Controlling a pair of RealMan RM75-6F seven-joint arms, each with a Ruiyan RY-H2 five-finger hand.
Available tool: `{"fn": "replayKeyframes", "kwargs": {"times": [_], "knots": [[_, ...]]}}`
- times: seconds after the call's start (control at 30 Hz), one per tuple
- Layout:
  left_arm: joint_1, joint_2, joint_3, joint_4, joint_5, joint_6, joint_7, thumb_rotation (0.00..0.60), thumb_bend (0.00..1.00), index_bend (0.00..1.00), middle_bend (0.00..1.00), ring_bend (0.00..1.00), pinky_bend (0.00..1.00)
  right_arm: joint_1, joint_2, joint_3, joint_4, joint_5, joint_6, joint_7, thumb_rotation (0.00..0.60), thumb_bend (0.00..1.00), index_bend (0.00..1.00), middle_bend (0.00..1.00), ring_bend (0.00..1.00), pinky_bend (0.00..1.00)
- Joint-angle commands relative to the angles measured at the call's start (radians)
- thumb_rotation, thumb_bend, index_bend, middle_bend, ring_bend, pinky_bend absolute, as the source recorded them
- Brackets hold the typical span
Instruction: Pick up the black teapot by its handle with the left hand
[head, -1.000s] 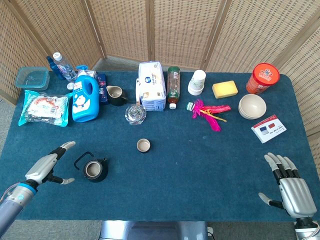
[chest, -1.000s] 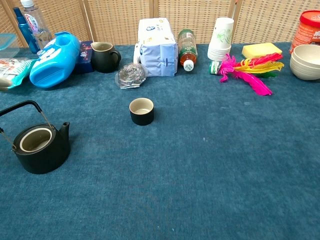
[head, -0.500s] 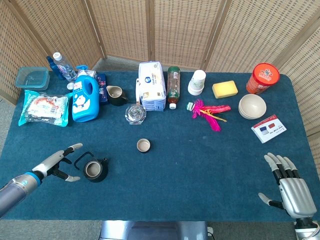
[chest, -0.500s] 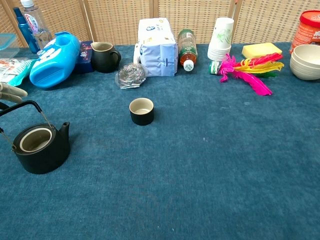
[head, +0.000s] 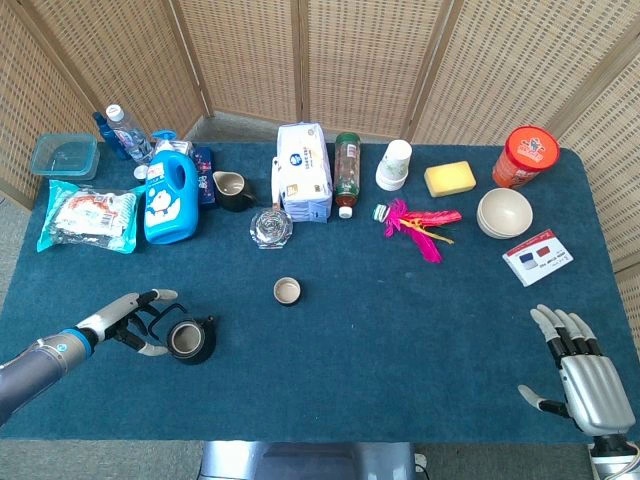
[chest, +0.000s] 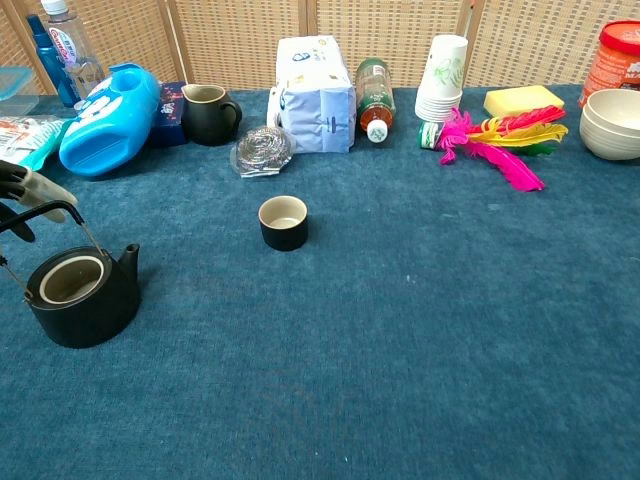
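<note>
A: Teapot (head: 190, 340) location?
B: Near-left on the surface (head: 400, 320), wire handle (chest: 45, 215) raised for access.
A: Left hand (head: 135, 318) state?
B: Fingers spread around the handle, holding nothing; right hand (head: 585, 375) idle, spread

Squat black teapot (head: 189, 340), lidless, upright near the table's front-left, thin wire handle (chest: 40, 214) raised.

The whole worktop (head: 400, 330) is seen from high above its near edge in the head view, while its near left and middle are seen from low and close, facing the far edge, in the chest view, the far-edge row being shared.
</note>
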Motion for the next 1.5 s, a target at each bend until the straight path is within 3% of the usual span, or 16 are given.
{"fn": "replayKeyframes", "kwargs": {"times": [0.03, 0.2, 0.47, 0.7, 0.9, 1.07, 1.2, 1.5], "knots": [[-0.044, -0.042, 0.039, 0.005, -0.086, 0.042, 0.060, 0.600, 0.14, 0.18, 0.21, 0.28, 0.48, 0.000, 0.001, 0.000, 0.000, 0.000, 0.001, 0.003, 0.600, 0.00, 0.00, 0.00, 0.00, 0.00], [-0.094, -0.062, 0.097, -0.025, -0.199, 0.120, 0.161, 0.600, 0.20, 0.20, 0.24, 0.36, 0.64, 0.000, 0.005, 0.001, 0.000, 0.001, 0.001, 0.012, 0.600, 0.00, 0.00, 0.00, 0.00, 0.00], [-0.140, -0.108, 0.161, -0.059, -0.330, 0.282, 0.320, 0.600, 0.31, 0.26, 0.30, 0.44, 0.72, 0.002, 0.007, -0.002, 0.000, -0.002, -0.003, 0.015, 0.600, 0.00, 0.00, 0.00, 0.00, 0.00], [-0.149, -0.180, 0.178, -0.084, -0.423, 0.451, 0.452, 0.600, 0.44, 0.43, 0.52, 0.61, 0.87, 0.001, 0.010, -0.002, -0.001, -0.001, -0.001, 0.024, 0.600, 0.00, 0.00, 0.00, 0.00, 0.00], [-0.128, -0.256, 0.173, -0.080, -0.432, 0.595, 0.555, 0.600, 0.57, 0.55, 0.63, 0.71, 0.97, 0.002, 0.014, -0.004, -0.001, -0.003, -0.003, 0.032, 0.600, 0.00, 0.00, 0.00, 0.00, 0.00], [-0.091, -0.299, 0.158, -0.078, -0.376, 0.716, 0.622, 0.600, 0.63, 0.61, 0.70, 0.74, 0.99, 0.002, 0.014, -0.004, 0.000, -0.003, -0.002, 0.035, 0.600, 0.00, 0.00, 0.00, 0.00, 0.00], [-0.061, -0.322, 0.157, -0.061, -0.256, 0.810, 0.688, 0.600, 0.64, 0.65, 0.73, 0.75, 0.99, 0.002, 0.014, -0.004, -0.001, -0.003, -0.003, 0.035, 0.600, 0.00, 0.00, 0.00, 0.00, 0.00], [-0.030, -0.293, 0.161, 0.022, 0.053, 0.828, 0.690, 0.600, 0.63, 0.66, 0.74, 0.73, 0.99, 0.003, 0.013, -0.004, 0.000, -0.001, -0.005, 0.033, 0.600, 0.00, 0.00, 0.00, 0.00, 0.00]]}}
